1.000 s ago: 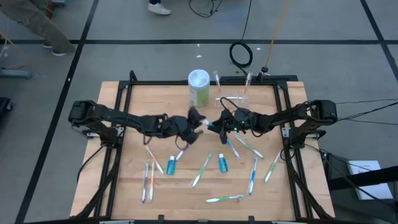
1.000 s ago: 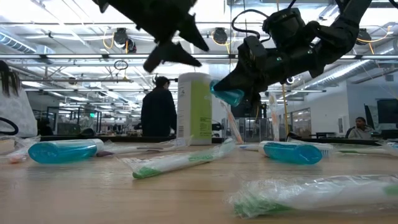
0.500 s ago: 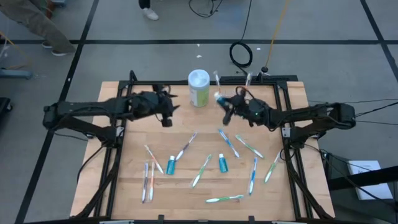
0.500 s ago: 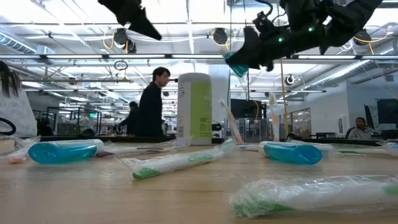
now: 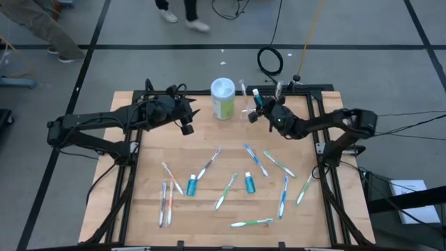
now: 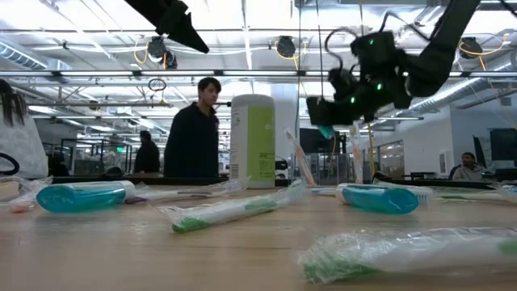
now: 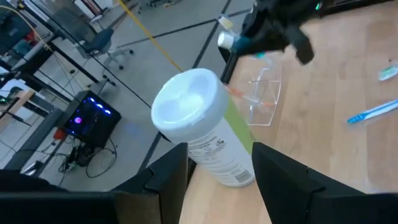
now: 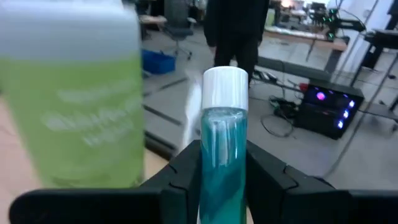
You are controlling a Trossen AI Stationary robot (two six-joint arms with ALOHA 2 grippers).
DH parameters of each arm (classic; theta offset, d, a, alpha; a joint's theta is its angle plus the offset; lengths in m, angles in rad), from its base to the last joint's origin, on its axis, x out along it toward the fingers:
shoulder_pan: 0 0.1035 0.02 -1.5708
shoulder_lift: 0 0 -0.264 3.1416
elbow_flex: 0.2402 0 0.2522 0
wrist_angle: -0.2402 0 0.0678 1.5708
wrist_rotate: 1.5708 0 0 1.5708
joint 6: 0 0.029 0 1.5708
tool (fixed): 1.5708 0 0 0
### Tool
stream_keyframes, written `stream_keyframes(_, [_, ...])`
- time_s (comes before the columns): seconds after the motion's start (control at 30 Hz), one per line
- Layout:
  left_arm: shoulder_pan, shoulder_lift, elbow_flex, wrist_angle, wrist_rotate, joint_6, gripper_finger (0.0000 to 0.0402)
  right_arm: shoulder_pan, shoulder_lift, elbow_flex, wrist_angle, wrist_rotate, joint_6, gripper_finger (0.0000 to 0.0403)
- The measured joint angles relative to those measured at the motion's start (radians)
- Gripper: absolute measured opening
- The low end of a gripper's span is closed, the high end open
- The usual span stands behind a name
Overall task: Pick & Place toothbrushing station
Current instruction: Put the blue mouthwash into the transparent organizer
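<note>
The toothbrushing station (image 7: 264,102), a small clear holder, stands on the table by the far edge, to the right of a green-and-white canister (image 5: 223,97). My right gripper (image 5: 259,104) hangs above the holder, shut on a teal tube with a white cap (image 8: 222,143). My left gripper (image 5: 187,124) hangs open and empty in the air to the left of the canister, and its two fingers (image 7: 168,180) frame the canister in the left wrist view. My right gripper pinches the teal tube's body (image 8: 222,168) between its two fingers. The white-capped end (image 8: 225,84) sticks out past the fingertips. The tube is lifted clear of the table, over the clear holder.
Several wrapped toothbrushes (image 5: 256,160) and two more teal tubes (image 5: 191,185) (image 5: 249,183) lie on the near half of the wooden table. Black frame rails (image 5: 317,132) run along the left and right sides. People move in the room beyond (image 6: 194,129).
Both grippers stood close together at the table's middle. My left gripper has risen and drawn back toward the left and far side, rolling as it went. My right gripper has carried the teal tube toward the far edge, over the holder, and has turned on the way.
</note>
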Motion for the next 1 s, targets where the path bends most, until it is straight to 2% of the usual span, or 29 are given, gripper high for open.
stream_keyframes(0.27, [0.001,0.015,0.000,-0.008,0.014,-0.010,0.0182,-0.051,0.128,0.000,0.046,0.000,0.016,0.0087])
stream_keyframes(0.43, [0.001,0.025,0.000,0.000,0.013,-0.016,0.0182,-0.069,0.170,0.000,0.051,-0.001,0.034,0.0106])
stream_keyframes(0.7, [0.001,0.033,0.000,0.009,0.013,-0.016,0.0182,-0.072,0.177,0.000,0.060,-0.002,0.035,0.0138])
stream_keyframes(1.0, [0.001,0.033,0.000,0.011,0.012,-0.013,0.0182,-0.073,0.177,0.000,0.059,-0.002,0.035,0.0143])
